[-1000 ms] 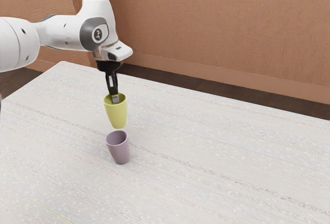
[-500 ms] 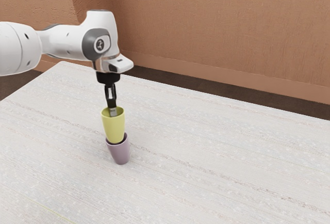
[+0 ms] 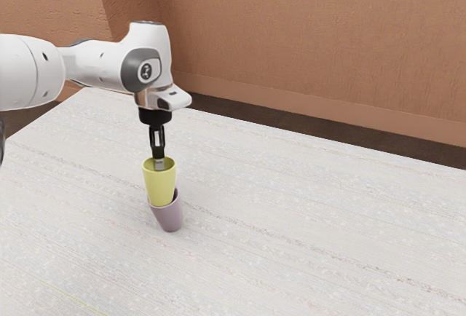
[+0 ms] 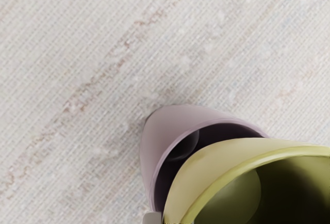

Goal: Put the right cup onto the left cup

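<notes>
Leaning over its target, the yellow cup [image 3: 159, 185], apparently the right cup of your task, sits at the mouth of the purple cup [image 3: 170, 218], its lower end overlapping the opening. Your fingers [image 3: 159, 162] grip the yellow cup at its rim, drawn narrow on the wall and pointing down, so the cup's long axis runs below them toward the purple one. The offset is what your coming move turns on: in the exterior view the yellow cup lies toward the exterior view's left of the purple mouth, and a dark sliver of opening shows toward the exterior view's right. The wrist view likewise shows you an uncovered crescent of the purple interior beside the yellow wall. How deep the base reaches, you cannot tell. Placement looks nearly done; a small shift toward the uncovered side, then a gentle lowering, seems right before release. Pressing down off-centre could tip the purple cup on the desk [image 3: 313, 221]. Behind, your white arm [image 3: 95, 65] reaches in from the exterior view's left.
</notes>
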Motion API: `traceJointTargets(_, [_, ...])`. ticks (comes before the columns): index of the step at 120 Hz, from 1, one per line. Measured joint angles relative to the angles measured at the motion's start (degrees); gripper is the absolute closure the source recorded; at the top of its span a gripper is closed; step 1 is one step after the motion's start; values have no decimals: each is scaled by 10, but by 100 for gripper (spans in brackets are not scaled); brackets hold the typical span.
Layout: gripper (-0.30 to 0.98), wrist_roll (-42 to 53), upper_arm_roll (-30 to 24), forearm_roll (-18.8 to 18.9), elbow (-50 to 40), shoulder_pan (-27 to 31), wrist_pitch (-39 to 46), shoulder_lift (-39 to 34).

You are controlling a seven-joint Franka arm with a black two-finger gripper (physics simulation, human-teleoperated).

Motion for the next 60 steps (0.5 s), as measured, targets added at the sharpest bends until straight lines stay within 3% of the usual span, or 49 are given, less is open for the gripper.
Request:
traceJointTargets(6, [78,-2,0,1,0,-1,0,0])
traceJointTargets(35, [29,-11,0,3,4,-10,8,-14])
traceJointTargets(60, [11,-9,10,33,65,-26,-12,-53])
